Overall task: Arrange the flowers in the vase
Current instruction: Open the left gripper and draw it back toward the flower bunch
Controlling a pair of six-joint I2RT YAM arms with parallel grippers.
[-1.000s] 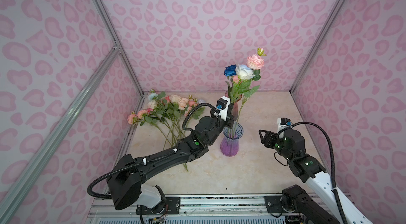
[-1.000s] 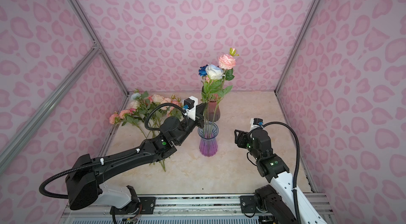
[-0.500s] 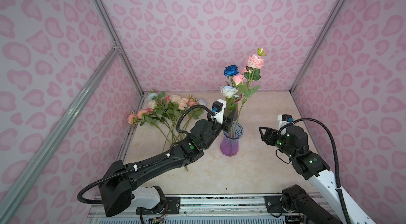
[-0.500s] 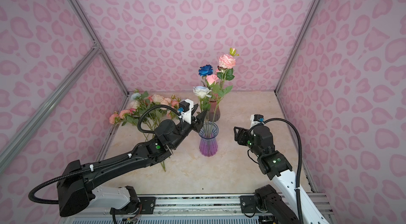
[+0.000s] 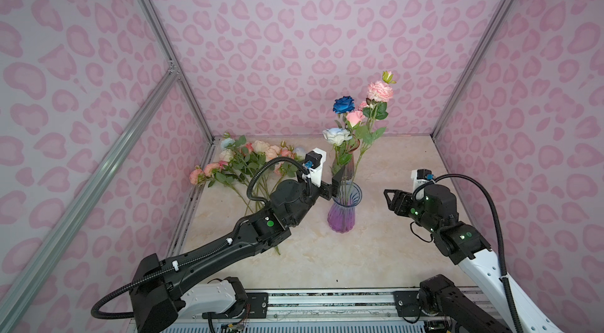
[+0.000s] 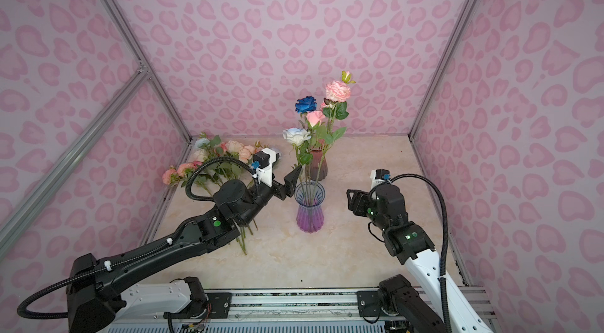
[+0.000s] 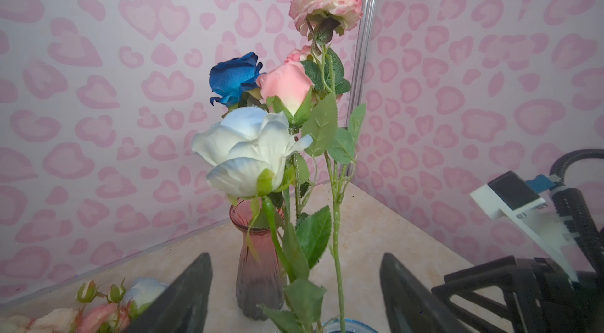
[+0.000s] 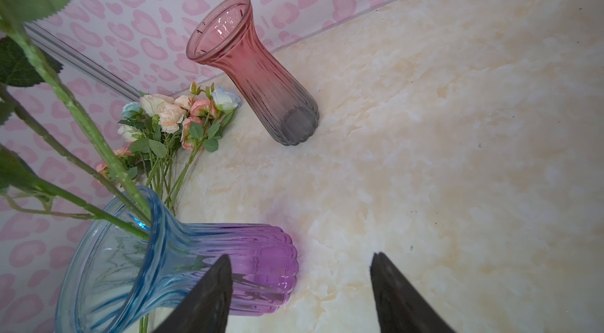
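No readable text, label, brand or number in any view.
Small dark marks on white camera mount [image 5: 420, 179] of right arm [image 5: 483, 259]: possibly print, too small to read.
Plain green dot [image 5: 270, 224] on left arm [image 5: 196, 259], and similar one on right arm: no characters.
Walls [image 5: 294, 21]: pink heart pattern only.
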